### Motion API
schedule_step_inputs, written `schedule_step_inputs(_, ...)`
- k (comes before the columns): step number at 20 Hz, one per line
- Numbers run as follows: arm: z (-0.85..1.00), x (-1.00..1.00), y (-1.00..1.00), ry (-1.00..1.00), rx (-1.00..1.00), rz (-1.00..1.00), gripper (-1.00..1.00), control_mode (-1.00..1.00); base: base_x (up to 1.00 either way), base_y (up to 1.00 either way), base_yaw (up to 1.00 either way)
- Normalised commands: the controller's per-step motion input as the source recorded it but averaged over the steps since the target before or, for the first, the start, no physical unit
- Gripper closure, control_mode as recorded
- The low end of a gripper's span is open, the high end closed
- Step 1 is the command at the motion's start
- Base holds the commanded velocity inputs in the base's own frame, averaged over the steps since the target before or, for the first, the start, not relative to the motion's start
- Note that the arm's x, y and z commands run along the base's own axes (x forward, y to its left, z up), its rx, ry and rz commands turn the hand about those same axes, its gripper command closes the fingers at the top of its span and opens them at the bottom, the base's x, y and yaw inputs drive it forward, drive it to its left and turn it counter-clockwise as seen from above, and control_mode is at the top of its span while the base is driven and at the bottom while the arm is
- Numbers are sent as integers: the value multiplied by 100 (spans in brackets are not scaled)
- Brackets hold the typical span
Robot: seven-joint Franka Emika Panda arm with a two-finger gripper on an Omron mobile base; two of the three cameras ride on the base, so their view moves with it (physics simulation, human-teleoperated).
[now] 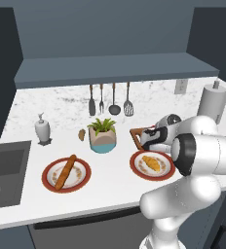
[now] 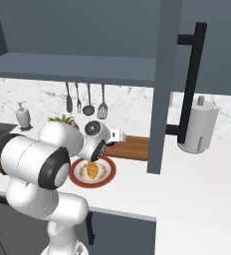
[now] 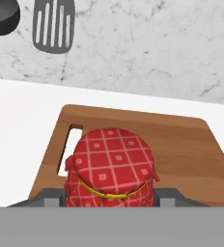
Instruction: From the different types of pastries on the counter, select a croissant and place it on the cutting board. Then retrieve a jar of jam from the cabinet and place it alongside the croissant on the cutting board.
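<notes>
white counter (image 3: 17, 111) bears rectangular wooden cutting board (image 3: 181, 149), checked-cloth-capped round jam jar (image 3: 111, 169) above.

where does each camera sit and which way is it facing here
Left base view: behind the arm to its left, looking forward and down over the counter; the arm rises at lower right.
Right base view: behind the arm to its right, same counter; the arm rises at lower left.
Hand view: on the hand, looking along the gripper at the jar of jam over the cutting board.
Both base views share the croissant on its plate.
</notes>
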Motion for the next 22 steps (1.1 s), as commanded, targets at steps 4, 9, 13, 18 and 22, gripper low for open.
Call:
schedule_step_inputs(4, -15, 4, 3, 0, -2, 0, 100, -100, 0, 0, 0)
schedule_step_inputs(9, -1, 2, 8, 0, 0, 0, 100, -100, 0, 0, 0)
schedule_step_inputs(13, -3, 26, 22, 0, 0, 0, 100, -100, 0, 0, 0)
schedule_step_inputs(18, -5, 27, 13, 0, 0, 0, 100, -100, 0, 0, 0)
schedule_step_inputs(22, -15, 0, -9, 0, 0, -1, 100, -100, 0, 0, 0)
